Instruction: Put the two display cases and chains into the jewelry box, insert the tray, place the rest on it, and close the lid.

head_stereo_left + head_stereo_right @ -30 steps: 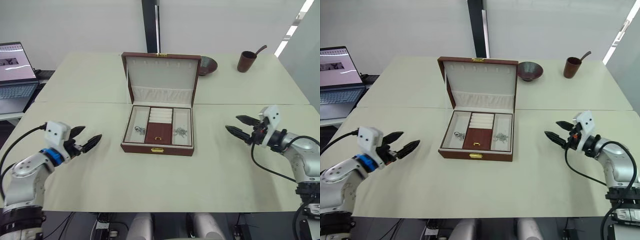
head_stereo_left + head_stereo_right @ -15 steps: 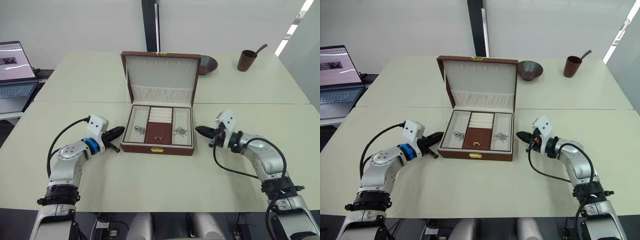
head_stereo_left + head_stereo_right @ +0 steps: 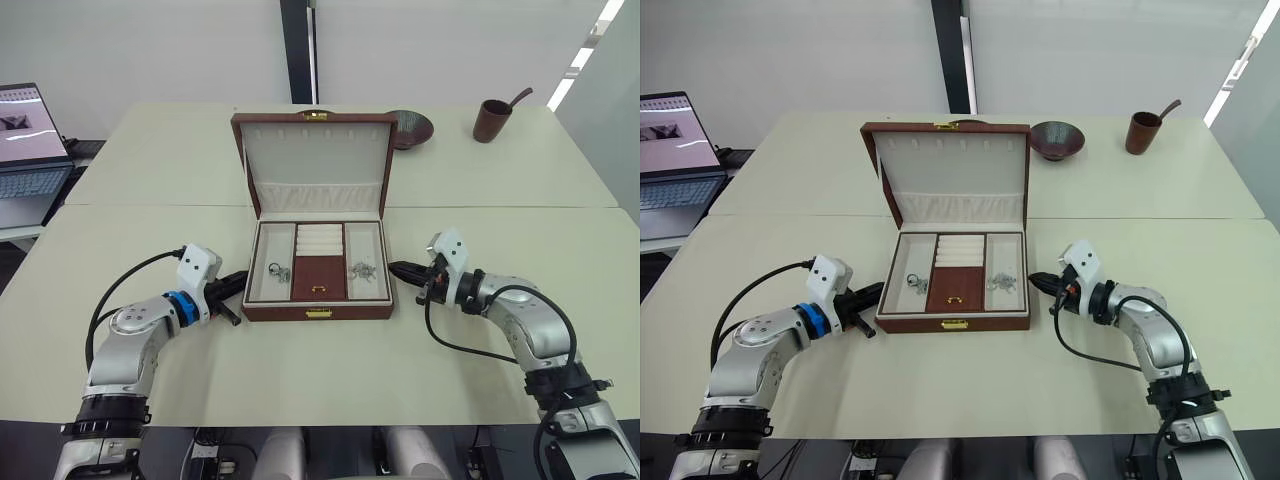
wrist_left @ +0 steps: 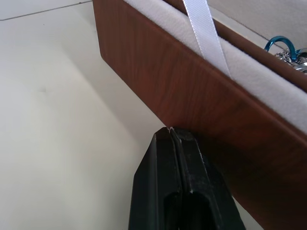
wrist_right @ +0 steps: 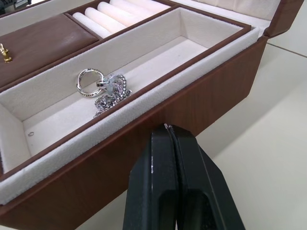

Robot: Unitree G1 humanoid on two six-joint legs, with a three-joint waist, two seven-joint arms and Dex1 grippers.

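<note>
With tray (image 3: 320,263) seated and lid (image 3: 314,160) upright, jewelry box (image 3: 318,311) is flanked by left gripper (image 3: 232,284) and right gripper (image 3: 400,268), both pressed together, tips at its 2 side walls, probably to steady or square it.

Silver-grey jointed arms carry white wrist blocks, looping black cables and black tapered fingers (image 4: 175,191); a blue ring bands the left wrist.

The display cases cannot be made out; the tray (image 3: 320,265) covers the jewelry box (image 3: 316,311) compartments beneath it
</note>
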